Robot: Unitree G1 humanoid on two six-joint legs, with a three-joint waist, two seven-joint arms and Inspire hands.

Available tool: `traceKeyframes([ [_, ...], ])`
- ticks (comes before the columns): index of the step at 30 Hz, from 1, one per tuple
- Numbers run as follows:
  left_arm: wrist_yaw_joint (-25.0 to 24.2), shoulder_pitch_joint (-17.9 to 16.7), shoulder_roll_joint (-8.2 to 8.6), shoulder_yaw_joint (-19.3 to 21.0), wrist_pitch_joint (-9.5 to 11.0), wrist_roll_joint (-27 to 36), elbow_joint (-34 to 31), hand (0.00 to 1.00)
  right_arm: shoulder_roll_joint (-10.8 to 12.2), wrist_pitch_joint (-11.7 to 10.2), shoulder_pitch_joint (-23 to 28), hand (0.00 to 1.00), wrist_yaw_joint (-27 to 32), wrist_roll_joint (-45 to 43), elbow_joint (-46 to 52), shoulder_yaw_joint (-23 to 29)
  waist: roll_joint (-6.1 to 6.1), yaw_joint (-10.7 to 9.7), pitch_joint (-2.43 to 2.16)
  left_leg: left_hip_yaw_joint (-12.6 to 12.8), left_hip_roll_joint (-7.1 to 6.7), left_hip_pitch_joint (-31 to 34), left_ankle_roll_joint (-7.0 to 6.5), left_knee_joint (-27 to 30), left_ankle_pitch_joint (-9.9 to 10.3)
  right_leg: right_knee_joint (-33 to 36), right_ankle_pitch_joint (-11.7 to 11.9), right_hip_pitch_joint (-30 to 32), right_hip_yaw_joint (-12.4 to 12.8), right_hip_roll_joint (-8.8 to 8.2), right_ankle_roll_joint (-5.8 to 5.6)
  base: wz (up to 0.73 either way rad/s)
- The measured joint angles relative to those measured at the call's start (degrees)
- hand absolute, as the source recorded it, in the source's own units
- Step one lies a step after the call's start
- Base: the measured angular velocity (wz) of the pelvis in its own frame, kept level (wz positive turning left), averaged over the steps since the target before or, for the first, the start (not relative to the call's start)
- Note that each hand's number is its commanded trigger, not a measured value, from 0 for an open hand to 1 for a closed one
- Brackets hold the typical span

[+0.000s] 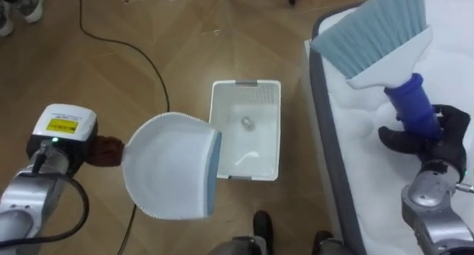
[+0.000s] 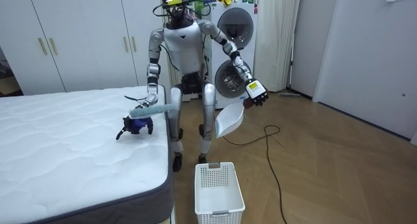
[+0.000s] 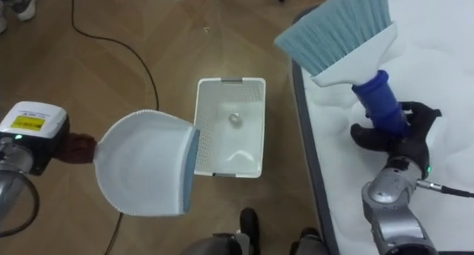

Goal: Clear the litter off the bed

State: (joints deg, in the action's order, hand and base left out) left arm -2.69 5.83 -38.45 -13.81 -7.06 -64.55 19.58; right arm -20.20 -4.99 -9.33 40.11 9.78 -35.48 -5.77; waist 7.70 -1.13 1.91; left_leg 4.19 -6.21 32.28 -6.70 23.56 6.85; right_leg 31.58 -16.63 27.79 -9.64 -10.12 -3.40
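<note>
My left hand point(image 1: 106, 152) is shut on the handle of a white dustpan point(image 1: 170, 166). I hold it tipped on edge above the wooden floor, its blue-edged lip beside the near left corner of a white basket point(image 1: 220, 107). A small pale scrap point(image 1: 246, 122) lies in the basket. My right hand point(image 1: 433, 140) is shut on the blue handle of a brush point(image 1: 385, 40) whose light blue bristles point away from me, over the edge of the white mattress point(image 1: 370, 159). In the room view I stand at the bed's point(image 2: 65, 146) side, with the basket point(image 2: 218, 191) on the floor in front of me.
A black cable point(image 1: 141, 51) curves across the floor to my left. The mattress has a grey edge band point(image 1: 326, 136) close to the basket. Stacked washing machines point(image 2: 234, 48) and white wardrobes point(image 2: 65, 42) stand behind me. A shoe point(image 1: 29, 3) shows at the far left.
</note>
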Motion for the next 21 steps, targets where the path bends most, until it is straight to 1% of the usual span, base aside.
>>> traceKeyframes([
  [2, 0.0, -1.2, 0.00, 0.1, 0.1, 1.0, -1.1, 1.00, 0.0, -0.5, 1.2, 0.00, -0.2, 1.1, 0.0, -0.1, -0.11, 0.2, -0.21, 0.0, 0.50, -2.0, 0.01, -1.1, 0.0, -2.5, 1.0, -2.4, 0.0, 0.73, -0.02, -0.15],
  [3, 0.1, -1.9, 0.06, 0.2, 0.2, 1.5, -1.6, 1.00, 0.0, -0.5, 2.1, 0.00, -0.2, 1.6, 0.1, -0.1, -0.25, 0.3, -0.39, 0.1, 0.71, -3.3, 0.01, -1.8, 0.0, -3.9, 1.5, -4.0, 0.0, 1.13, -0.03, -0.14],
  [4, 0.1, -1.9, 0.11, 0.2, 0.4, 1.6, -1.7, 1.00, 0.0, -0.5, 2.5, 0.00, -0.3, 1.8, 0.1, 0.1, -0.29, 0.3, -0.48, 0.1, 0.84, -3.9, 0.01, -2.0, 0.0, -4.6, 1.7, -4.6, 0.0, 1.32, -0.03, -0.09],
  [5, 0.1, -2.0, 0.14, 0.2, 1.1, 2.1, -1.9, 1.00, 0.0, -0.7, 3.5, 0.00, -0.3, 2.0, 0.1, 0.3, -0.30, 0.4, -0.57, 0.1, 1.18, -4.8, 0.04, -2.2, 0.0, -6.2, 2.2, -6.2, -0.2, 1.74, -0.02, -0.13],
  [6, 0.3, -2.3, 0.18, 0.4, 1.3, 3.3, -2.3, 1.00, 0.0, -1.1, 4.4, 0.00, -0.5, 2.0, 0.3, 0.3, -0.43, 0.4, -0.66, 0.5, 1.59, -6.0, 0.08, -2.6, 0.1, -7.3, 2.9, -7.1, 0.1, 2.22, 0.03, -0.19],
  [7, 0.5, -2.6, 0.32, 0.6, 1.3, 4.0, -2.4, 1.00, 0.0, -1.4, 4.9, 0.00, -1.0, 2.1, 0.5, 0.3, -0.56, 0.6, -0.84, 0.8, 1.73, -6.5, 0.08, -3.0, 0.1, -7.8, 3.1, -7.4, 0.2, 2.27, 0.12, -0.33],
  [8, 0.6, -3.1, 1.23, 1.5, 1.4, 5.3, -3.0, 1.00, -0.2, -1.5, 6.0, 0.00, -1.6, 2.5, 1.3, 0.3, -0.89, 1.0, -1.13, 1.6, 1.92, -7.5, 0.08, -3.7, 0.1, -8.0, 3.3, -8.2, 1.0, 2.44, 0.12, -0.37],
  [9, 0.6, -3.5, 2.53, 2.6, 1.7, 5.9, -3.6, 1.00, -0.2, -1.5, 7.6, 0.00, -1.9, 2.6, 2.6, 0.4, -1.08, 1.3, -1.18, 2.1, 1.96, -9.0, 0.14, -4.2, 0.1, -8.4, 3.4, -9.4, 2.0, 2.66, 0.01, -0.33],
  [10, 0.6, -4.0, 3.09, 3.1, 1.9, 6.1, -4.3, 1.00, -0.2, -1.5, 8.4, 0.00, -2.1, 2.6, 3.0, 0.4, -1.10, 1.5, -1.19, 2.2, 2.03, -9.9, 0.26, -4.4, 0.2, -8.9, 3.5, -10.0, 2.5, 2.79, -0.03, -0.42],
  [11, 0.7, -5.6, 3.95, 4.2, 2.2, 6.6, -5.9, 1.00, 0.0, -1.5, 9.1, 0.00, -2.6, 2.9, 3.0, 0.2, -1.41, 1.6, -1.32, 3.6, 2.53, -11.8, 0.46, -5.1, 0.4, -9.8, 4.1, -11.1, 3.8, 3.29, -0.06, -0.58],
  [12, 0.8, -7.6, 4.13, 4.9, 2.3, 8.0, -7.7, 1.00, 0.2, -1.5, 9.5, 0.00, -3.3, 3.6, 3.1, -0.1, -1.79, 1.8, -1.53, 4.2, 2.58, -13.7, 0.59, -6.2, 0.5, -10.3, 4.3, -12.1, 4.9, 3.55, 0.06, -0.63],
  [15, 0.8, -9.9, 4.62, 5.0, 2.6, 9.5, -10.4, 1.00, 0.1, -1.5, 10.7, 0.00, -4.2, 3.8, 3.1, 0.0, -2.27, 1.2, -1.74, 5.3, 2.82, -16.6, 0.78, -7.1, 0.6, -11.1, 4.6, -14.2, 6.3, 3.99, 0.11, -0.37],
  [16, 0.8, -10.5, 5.59, 5.0, 2.7, 10.4, -11.3, 1.00, 0.1, -1.5, 11.5, 0.00, -4.7, 4.4, 3.1, 0.2, -2.63, 1.2, -1.79, 6.3, 3.21, -18.0, 0.94, -7.2, 0.9, -11.2, 4.6, -15.2, 7.0, 4.22, 0.19, -0.43],
  [17, 0.8, -10.7, 6.58, 5.0, 3.1, 12.2, -11.4, 1.00, 0.1, -1.5, 12.1, 0.00, -4.8, 4.6, 3.1, 0.3, -3.04, 1.3, -1.74, 6.9, 3.46, -18.9, 1.19, -7.2, 1.1, -11.3, 4.8, -15.7, 8.1, 4.61, 0.29, -0.48],
  [18, 0.7, -10.7, 7.07, 5.0, 3.8, 13.6, -11.5, 1.00, 0.1, -1.5, 12.4, 0.00, -5.3, 4.5, 3.2, 0.3, -3.30, 1.1, -1.85, 7.4, 3.74, -19.5, 1.30, -7.2, 1.2, -11.5, 5.0, -16.0, 8.7, 4.91, 0.35, -0.43],
  [19, 0.6, -10.7, 7.15, 5.0, 4.2, 14.3, -11.7, 1.00, 0.1, -1.5, 12.5, 0.00, -5.5, 4.5, 3.4, 0.3, -3.45, 1.1, -1.82, 8.1, 4.00, -19.7, 1.36, -7.3, 1.2, -11.6, 5.2, -16.1, 9.4, 5.21, 0.37, -0.46],
  [20, 0.6, -10.7, 7.65, 5.0, 4.9, 15.6, -11.9, 1.00, 0.1, -1.5, 13.0, 0.00, -5.8, 4.4, 4.1, 0.5, -3.60, 1.1, -1.83, 9.2, 4.49, -20.2, 1.51, -7.3, 1.4, -12.1, 5.7, -16.1, 10.0, 5.49, 0.53, -0.58],
  [21, 0.6, -10.6, 8.45, 5.1, 5.0, 16.5, -12.2, 1.00, 0.1, -1.5, 13.7, 0.00, -5.9, 4.2, 5.3, 0.6, -3.82, 1.1, -1.71, 10.6, 4.91, -20.9, 1.56, -7.4, 1.5, -12.0, 6.0, -16.1, 11.0, 5.81, 0.55, -0.62],
])
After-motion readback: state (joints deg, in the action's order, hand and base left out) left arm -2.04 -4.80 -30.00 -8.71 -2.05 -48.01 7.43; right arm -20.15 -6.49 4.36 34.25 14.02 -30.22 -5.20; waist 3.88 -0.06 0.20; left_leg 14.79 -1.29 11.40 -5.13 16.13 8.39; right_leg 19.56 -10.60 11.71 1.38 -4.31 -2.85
